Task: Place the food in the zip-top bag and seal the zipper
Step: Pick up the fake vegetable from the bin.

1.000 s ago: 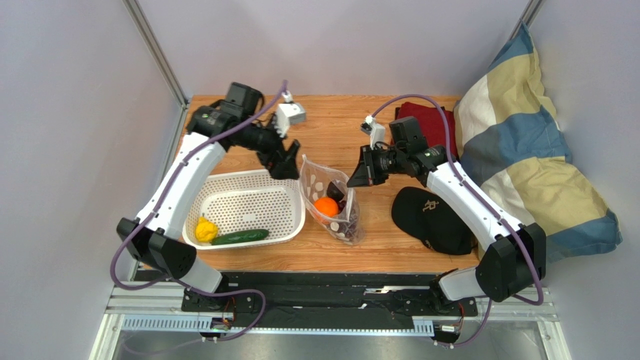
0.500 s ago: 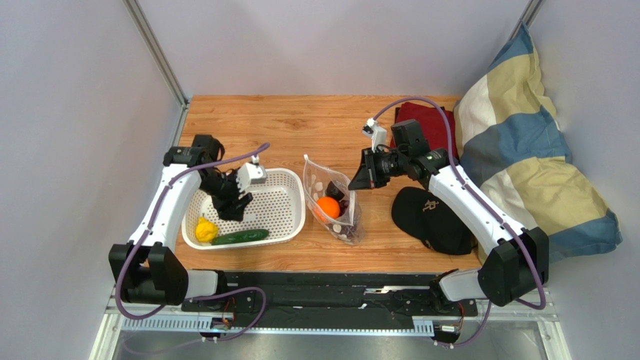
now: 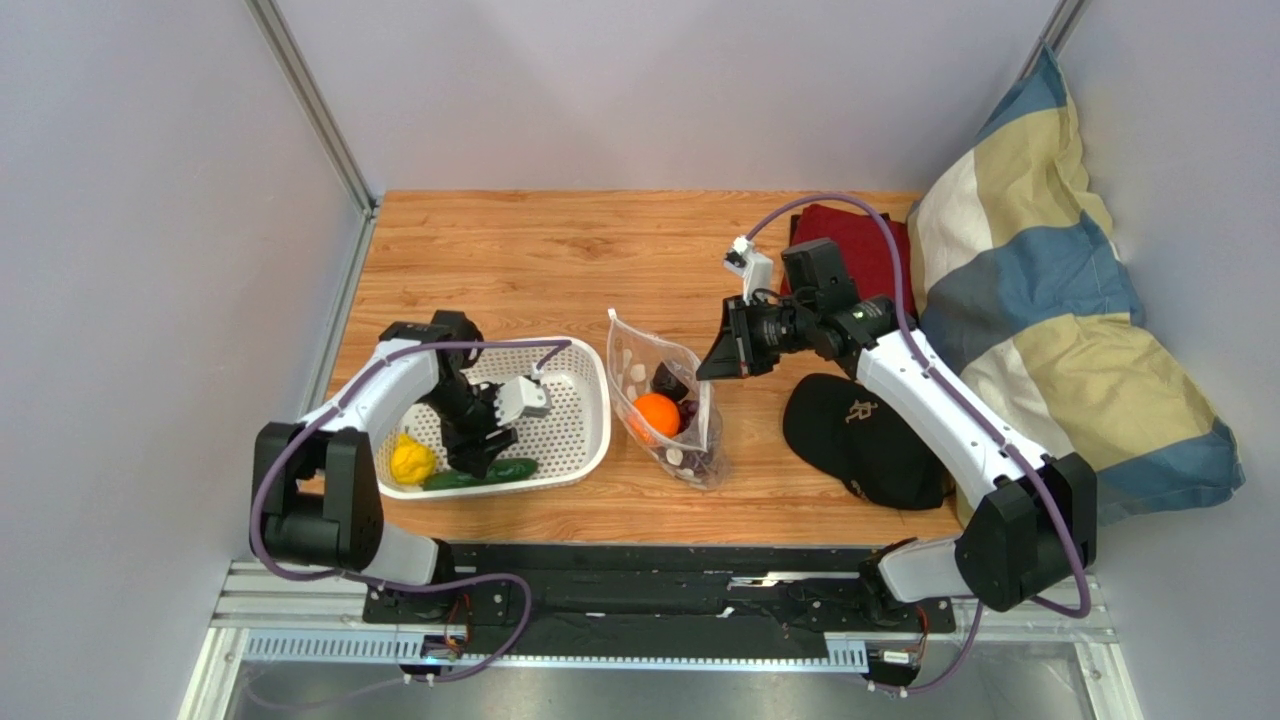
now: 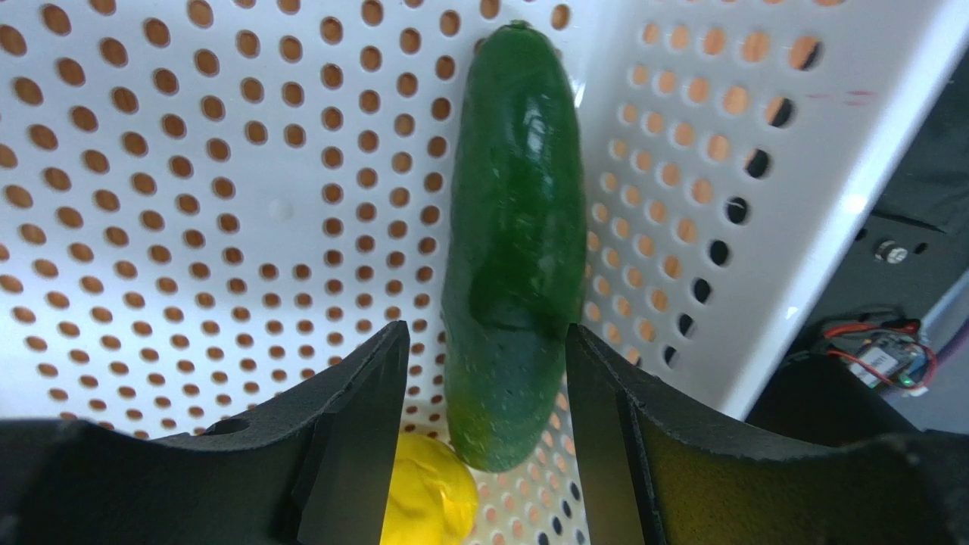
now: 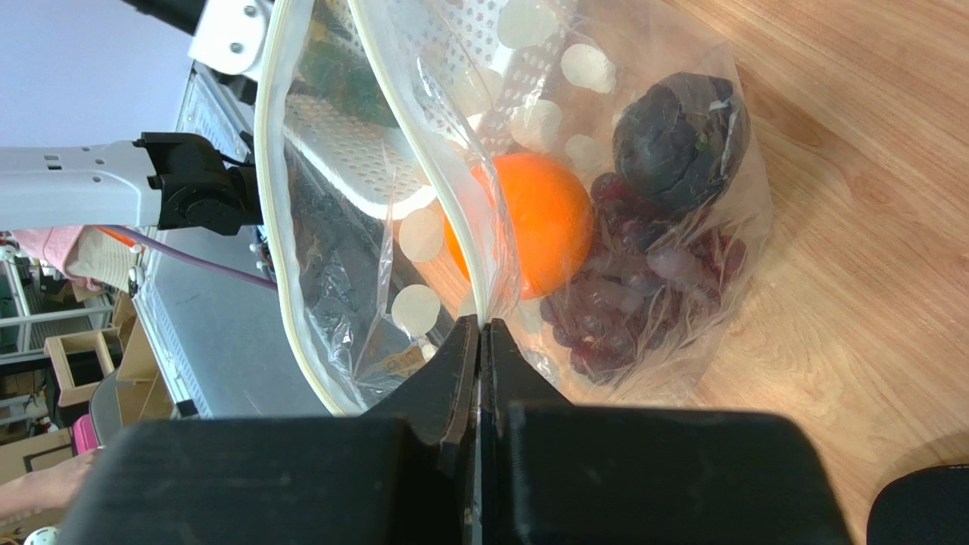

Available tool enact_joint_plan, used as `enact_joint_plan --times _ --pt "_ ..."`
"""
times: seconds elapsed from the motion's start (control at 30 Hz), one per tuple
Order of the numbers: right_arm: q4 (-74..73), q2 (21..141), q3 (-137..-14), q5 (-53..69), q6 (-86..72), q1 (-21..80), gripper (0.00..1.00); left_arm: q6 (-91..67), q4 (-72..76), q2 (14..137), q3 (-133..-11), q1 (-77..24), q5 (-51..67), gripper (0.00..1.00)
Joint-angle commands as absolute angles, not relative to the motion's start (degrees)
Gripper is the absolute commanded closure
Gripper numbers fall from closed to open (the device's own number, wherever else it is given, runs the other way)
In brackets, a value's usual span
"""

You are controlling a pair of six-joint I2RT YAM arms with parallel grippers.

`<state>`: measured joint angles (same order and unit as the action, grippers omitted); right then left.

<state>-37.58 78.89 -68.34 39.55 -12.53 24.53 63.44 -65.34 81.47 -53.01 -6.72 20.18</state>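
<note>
The zip-top bag (image 3: 663, 402) stands open mid-table, holding the orange (image 3: 652, 414), the grape bunch (image 5: 637, 307) and the dark purple fruit (image 5: 679, 139). My right gripper (image 3: 711, 357) is shut on the bag's mouth edge, pinching the zipper strip (image 5: 449, 216). The cucumber (image 4: 514, 239) and the yellow bell pepper lie in the white basket (image 3: 577, 360). My left gripper (image 4: 487, 392) is open inside the basket, its fingers on either side of the cucumber's near end, not closed on it. In the top view the left gripper (image 3: 478, 447) sits just above the cucumber (image 3: 490, 474), next to the yellow bell pepper.
A black cap (image 3: 872, 438) lies right of the bag. A dark red cloth (image 3: 857, 240) sits at the back right, and a striped pillow (image 3: 1052, 285) leans on the right wall. The basket's near wall (image 4: 796, 170) is close to the cucumber.
My left arm swung from the back of the table down into the basket and now straddles the cucumber. The right arm and the bag have not moved.
</note>
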Motion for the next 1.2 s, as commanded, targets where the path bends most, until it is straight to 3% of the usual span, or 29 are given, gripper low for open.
enact_joint_plan --times 0.0,0.2,0.33,0.37,0.67,0.8,0.9,1.03,1.17 --pt "-37.27 80.07 -71.01 39.73 -10.9 24.17 1.0 64.87 -59.51 84.28 -52.64 -7.73 19.51 0.39" --pt "-37.53 81.3 -71.63 39.73 -10.72 24.26 1.0 65.04 -56.96 88.41 -53.17 -9.14 17.94 0.43" --pt "-37.53 81.74 -72.07 39.64 -10.63 24.26 1.0 63.46 -56.42 89.91 -56.07 -9.32 19.24 0.63" --pt "-37.62 81.74 -71.98 39.64 -10.63 24.26 1.0 62.67 -56.43 89.74 -57.73 -9.4 19.86 0.77" --pt "-37.53 82.0 -72.07 39.46 -10.81 23.91 1.0 63.11 -60.81 80.08 -66.6 -11.69 26.89 1.0" --pt "-37.53 81.83 -72.07 39.9 -11.34 23.55 1.0 58.64 -67.4 77.0 -75.48 -11.69 35.39 1.0" --pt "-37.36 82.0 -71.81 40.25 -12.04 23.47 1.0 48.11 -64.01 74.89 -83.3 -11.78 44.36 1.0" --pt "-37.18 82.44 -72.07 40.96 -12.83 23.47 1.0 20.28 -48.37 71.81 -85.78 -16.68 44.31 1.0" --pt "-37.0 82.53 -72.42 42.1 -13.62 23.29 1.0 6.64 -23.56 66.2 -78.95 -28.53 34.03 1.0"
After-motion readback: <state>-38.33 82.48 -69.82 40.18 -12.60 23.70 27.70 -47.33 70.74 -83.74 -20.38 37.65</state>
